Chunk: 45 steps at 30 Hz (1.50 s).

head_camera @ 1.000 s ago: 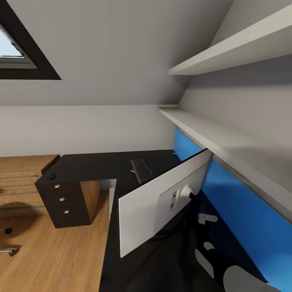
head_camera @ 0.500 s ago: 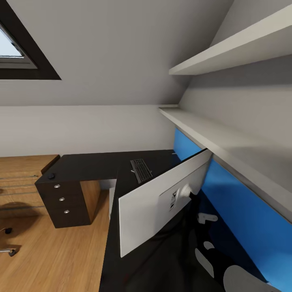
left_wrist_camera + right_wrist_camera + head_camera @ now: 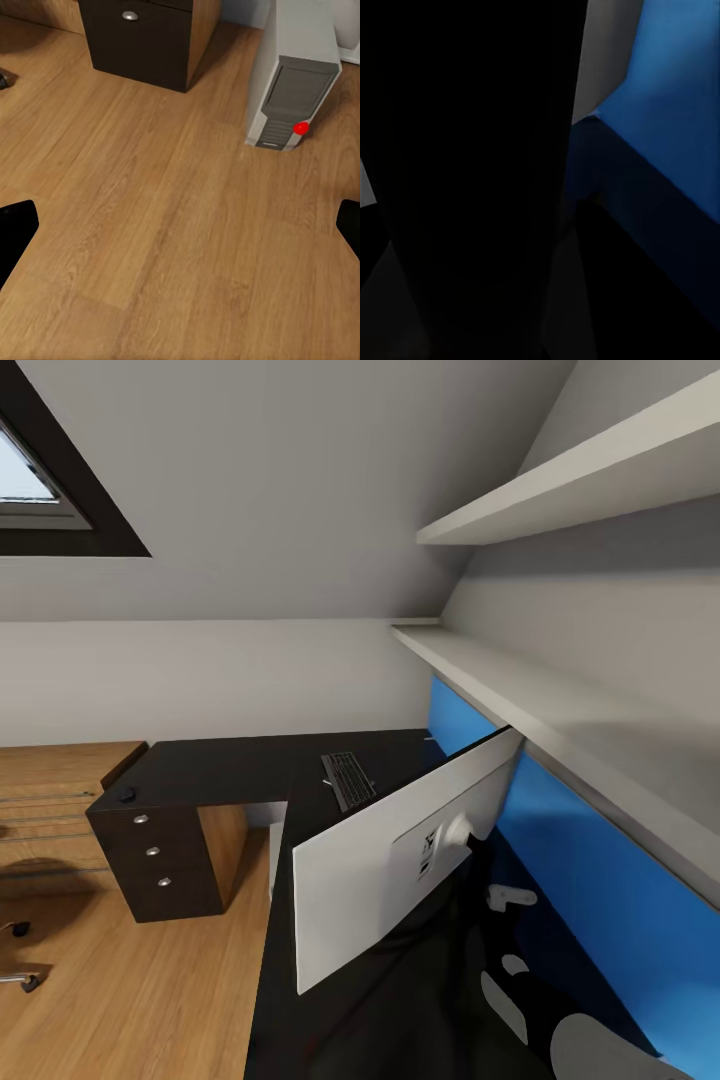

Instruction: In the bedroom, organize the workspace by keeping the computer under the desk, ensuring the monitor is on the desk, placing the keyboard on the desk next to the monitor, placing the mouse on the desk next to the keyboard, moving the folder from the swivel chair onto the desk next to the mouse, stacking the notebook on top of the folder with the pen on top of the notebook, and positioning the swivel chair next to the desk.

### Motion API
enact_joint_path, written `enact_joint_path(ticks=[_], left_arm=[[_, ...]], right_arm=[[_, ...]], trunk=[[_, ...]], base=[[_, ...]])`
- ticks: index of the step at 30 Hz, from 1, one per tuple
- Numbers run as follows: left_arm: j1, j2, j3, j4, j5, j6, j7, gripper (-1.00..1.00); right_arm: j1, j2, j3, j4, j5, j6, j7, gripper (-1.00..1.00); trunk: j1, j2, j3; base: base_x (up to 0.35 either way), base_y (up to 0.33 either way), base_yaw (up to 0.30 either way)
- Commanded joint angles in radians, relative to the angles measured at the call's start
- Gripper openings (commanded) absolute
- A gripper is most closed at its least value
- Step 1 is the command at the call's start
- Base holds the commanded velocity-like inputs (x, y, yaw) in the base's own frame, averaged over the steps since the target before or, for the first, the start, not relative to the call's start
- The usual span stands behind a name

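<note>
The desk (image 3: 220,765) has a glossy black L-shaped top and a blue back panel. The monitor (image 3: 390,865) is over it, tilted, its pale back towards me. Beyond it the keyboard (image 3: 348,780) lies flat, with a thin white stick, maybe the pen (image 3: 326,784), at its side. The small mouse (image 3: 126,795) sits on the corner above the drawers. The grey computer (image 3: 292,79) stands on the floor by the drawer unit (image 3: 142,30). My left gripper (image 3: 180,225) hangs open over bare floor. My right arm (image 3: 600,1050) reaches behind the monitor; a dark shape (image 3: 472,180) blocks its wrist view.
Two white wall shelves (image 3: 560,700) jut out over the desk's right side. A light-wood dresser (image 3: 55,800) stands left of the desk. Castors of the swivel chair (image 3: 22,955) show at the left edge. Open wood floor (image 3: 172,225) lies before the drawers.
</note>
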Motion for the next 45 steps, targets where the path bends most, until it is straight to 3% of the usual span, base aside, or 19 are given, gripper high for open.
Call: enact_joint_path(ticks=[1,31,32,45], left_arm=[[0.0,0.0,-0.002,-0.001,0.005,-0.002,0.003,1.0],[0.0,0.0,-0.002,-0.001,0.005,-0.002,0.003,1.0],[0.0,0.0,-0.001,-0.001,0.005,-0.002,0.003,1.0],[0.0,0.0,-0.001,-0.001,0.005,-0.002,0.003,1.0]], right_arm=[[-0.001,-0.001,0.0,0.011,-0.035,0.051,-0.008,-1.0],[-0.001,-0.001,0.001,0.011,-0.034,0.051,-0.008,-1.0],[-0.001,-0.001,0.001,0.011,-0.034,0.051,-0.008,1.0],[-0.001,-0.001,0.001,0.011,-0.033,0.051,-0.007,1.0]], trunk=[[0.001,-0.001,-0.002],[0.001,-0.001,-0.002],[0.001,-0.001,-0.002],[0.001,-0.001,-0.002]], base=[[0.0,0.0,0.0],[0.0,0.0,0.0],[0.0,0.0,0.0],[0.0,0.0,0.0]])
